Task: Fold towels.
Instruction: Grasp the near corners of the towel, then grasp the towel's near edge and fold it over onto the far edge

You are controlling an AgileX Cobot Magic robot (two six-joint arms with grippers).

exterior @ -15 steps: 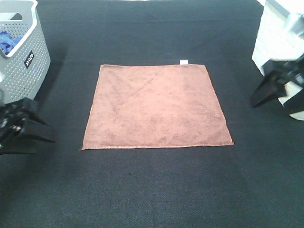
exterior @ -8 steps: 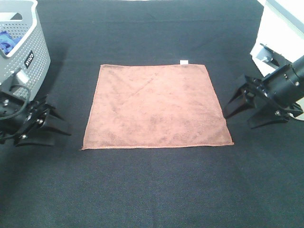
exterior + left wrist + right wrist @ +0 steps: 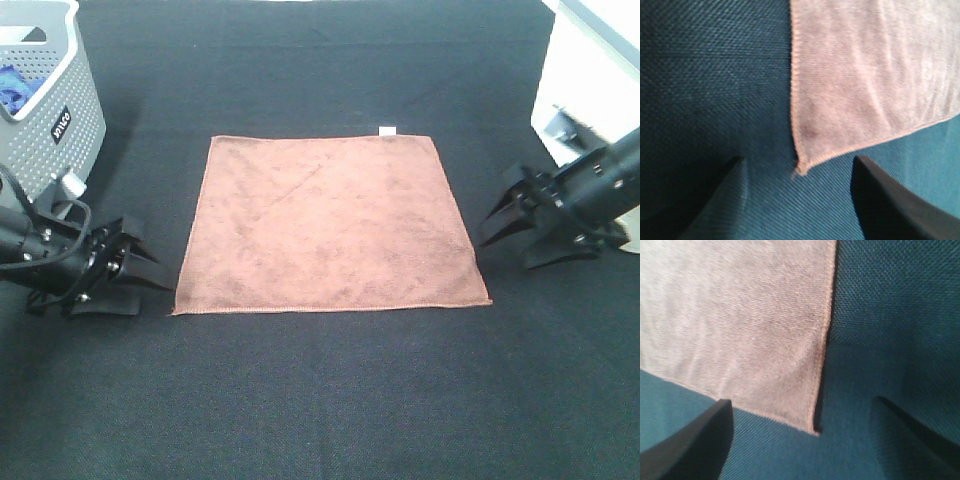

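Note:
The reddish-brown towel (image 3: 330, 225) lies flat and spread out on the black table, with a small white tag (image 3: 387, 130) at its far edge. My left gripper (image 3: 160, 283) is open, low by the towel's near left corner; the left wrist view shows that corner (image 3: 801, 167) between its fingers (image 3: 890, 205). My right gripper (image 3: 495, 232) is open beside the towel's right edge, near the near right corner. The right wrist view shows that corner (image 3: 816, 429) between its fingers (image 3: 695, 440).
A grey perforated basket (image 3: 50, 110) with a blue cloth (image 3: 12, 88) inside stands at the far left. A white box (image 3: 590, 70) stands at the far right. The black mat (image 3: 330, 400) covers the table.
Both arms have come in from the table's sides toward the towel's near corners and lowered. The left gripper moved furthest to the right. The towel has not moved.

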